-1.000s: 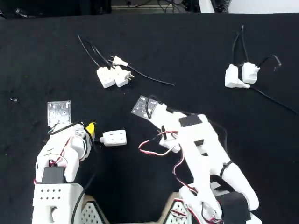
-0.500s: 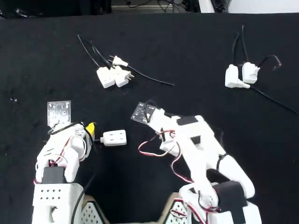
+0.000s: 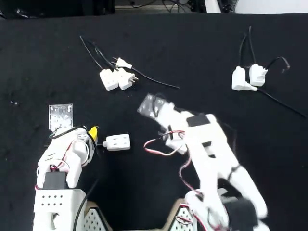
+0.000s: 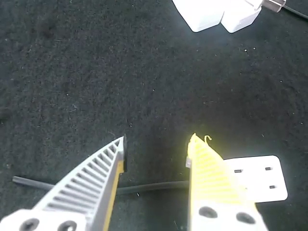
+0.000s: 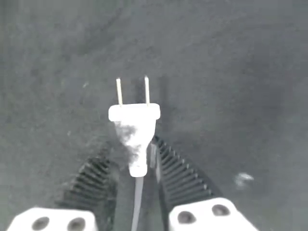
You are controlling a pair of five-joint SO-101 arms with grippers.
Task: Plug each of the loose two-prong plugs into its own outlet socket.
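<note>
Here, plug in right gripper

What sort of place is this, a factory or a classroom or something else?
Probably a robotics lab bench. A white left arm and right arm sit at a black-covered table, with an outlet socket and a loose plug laid out for practice.

Bare worktop is stretching between the left socket cluster and the right socket pair. A black cord is crossing the left pincer's gap, a white outlet block sitting just beside.
</note>
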